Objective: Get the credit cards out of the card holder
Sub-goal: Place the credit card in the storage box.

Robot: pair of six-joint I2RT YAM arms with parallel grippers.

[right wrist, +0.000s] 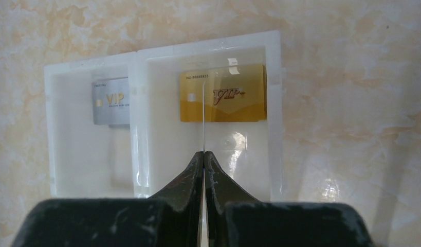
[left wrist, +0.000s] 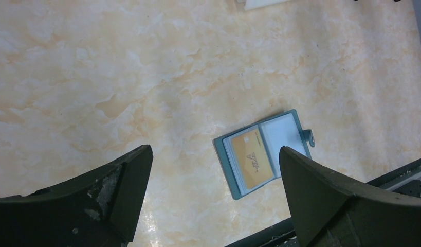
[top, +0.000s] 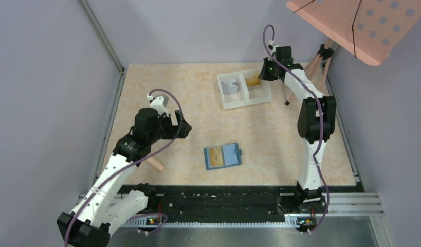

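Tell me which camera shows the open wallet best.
The left wrist view: the wallet lies open and large there, a gold card in one pocket. The top view shows it small; the right wrist view shows only the tray.

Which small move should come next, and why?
Probably open the right gripper to let the thin card it holds drop into the tray. The holder lies open on the table with nothing touching it, while the shut right gripper is over the white tray, where a gold card and a grey card lie.
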